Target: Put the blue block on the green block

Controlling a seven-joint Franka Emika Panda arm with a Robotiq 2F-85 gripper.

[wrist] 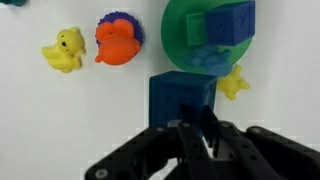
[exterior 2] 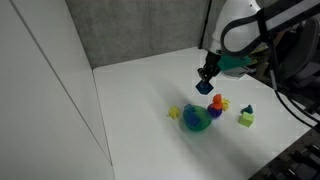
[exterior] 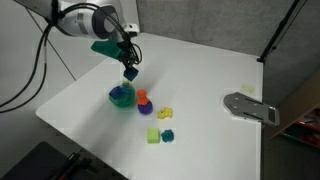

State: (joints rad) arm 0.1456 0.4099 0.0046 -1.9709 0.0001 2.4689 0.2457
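Nearest the wrist camera, at the bottom centre of the frame, the gripper (wrist: 186, 132) is clamped on the blue block (wrist: 182, 95), with its dark fingers (wrist: 160, 140) pinching it at one corner. In an exterior view the gripper (exterior: 130, 66) carries the block in the upper centre of the frame, apparently clear of the white table (exterior: 220, 70). Beyond the block, the wrist view shows a dark green rounded piece (wrist: 185, 40) at upper right, an orange piece (wrist: 120, 42) at upper centre and a yellow teddy-bear-shaped figure (wrist: 63, 50) at upper left. The green block (exterior: 153, 135) is absent from the wrist view. In an exterior view it sits at lower centre, just beside a teal piece (exterior: 167, 134) and well apart from the gripper. Judged by appearance, the blue block is light, rigid and flat-faced. The flat opposite sides are therefore the correct holding surfaces, to be gripped near mid-height so that the underside remains free for seating. The green block looks equally light and may shift if contacted off-centre.
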